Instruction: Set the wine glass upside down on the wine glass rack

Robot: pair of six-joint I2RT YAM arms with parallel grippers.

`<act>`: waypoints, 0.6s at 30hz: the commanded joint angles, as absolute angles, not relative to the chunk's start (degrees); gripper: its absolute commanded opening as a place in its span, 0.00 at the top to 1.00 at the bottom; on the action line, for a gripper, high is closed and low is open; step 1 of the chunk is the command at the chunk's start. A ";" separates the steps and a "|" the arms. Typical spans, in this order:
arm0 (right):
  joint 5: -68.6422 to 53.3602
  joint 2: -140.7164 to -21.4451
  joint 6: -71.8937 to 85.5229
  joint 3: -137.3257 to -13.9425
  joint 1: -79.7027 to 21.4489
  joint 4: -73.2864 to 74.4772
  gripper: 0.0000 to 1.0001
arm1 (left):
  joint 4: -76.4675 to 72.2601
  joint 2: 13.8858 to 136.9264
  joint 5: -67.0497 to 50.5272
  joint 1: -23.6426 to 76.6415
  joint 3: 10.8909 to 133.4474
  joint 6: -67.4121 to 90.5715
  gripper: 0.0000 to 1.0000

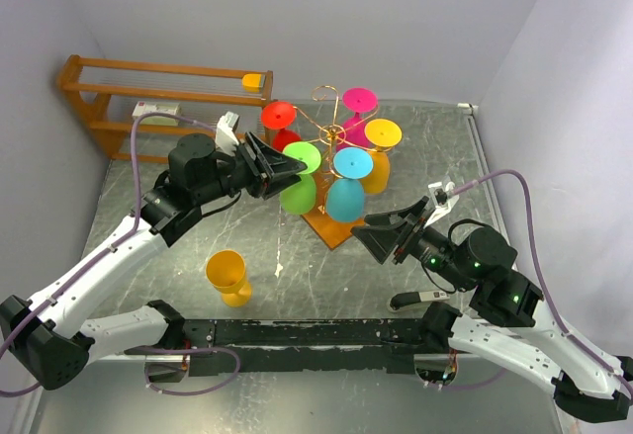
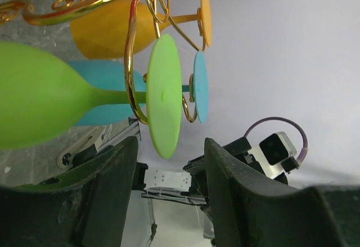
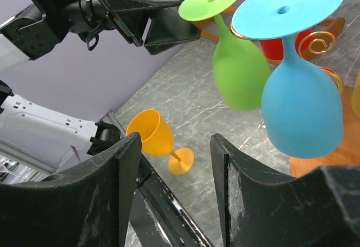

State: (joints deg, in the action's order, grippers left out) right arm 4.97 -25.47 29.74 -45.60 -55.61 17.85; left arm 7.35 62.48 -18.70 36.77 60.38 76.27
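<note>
1. Currently the green wine glass (image 2: 39,100) hangs upside down on the wine glass rack (image 1: 329,135). Its stem is threaded through one gold wire curl, with the foot above the wire and the bowl below. The rack's wooden base (image 1: 334,228) sits flat on the counter (image 1: 435,157).
2. The left gripper (image 1: 295,167) is level with the foot of that glass. Its fingers (image 2: 107,196) are spread, one on each side of the foot's rim. The wrist view shows a gap on both sides, so there is no grip.
3. The right gripper (image 1: 374,234) points at the rack from the other side, near the base corner. Its fingers (image 3: 95,202) are apart with nothing between them.
4. Judgement: the step in hand reads as release and pull-back.
5. To do it well, back the left arm out straight along the finger axis, away from the central post. Keep the foot centred in the gap until the tips are past it.
6. Avoid any sideways or upward drift. A nudge on the rim could tip the stem toward the open side of the curl.
7. Mind the neighbour: the blue wine glass (image 1: 346,197) hangs just beside the green one, and their feet sit close together. A swing of one could knock the other. Whether the green glass is swinging cannot be told from these views.
8. The right arm is best kept where it is, clear of the hanging bowls.
9. An orange wine glass (image 1: 227,276) stands upright on the counter, well apart from the rack. Judgement: it is likely a later item.
</note>
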 commanded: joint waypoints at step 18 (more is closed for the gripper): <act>4.43 -26.64 31.37 -44.69 -55.77 13.86 0.46 | 38.30 54.35 -21.88 36.47 68.57 46.80 0.29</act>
State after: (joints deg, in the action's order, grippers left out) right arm 4.91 -25.74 30.79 -45.19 -55.61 16.82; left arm 22.28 55.88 -25.63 36.80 63.72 59.72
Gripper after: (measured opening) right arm 0.538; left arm 0.726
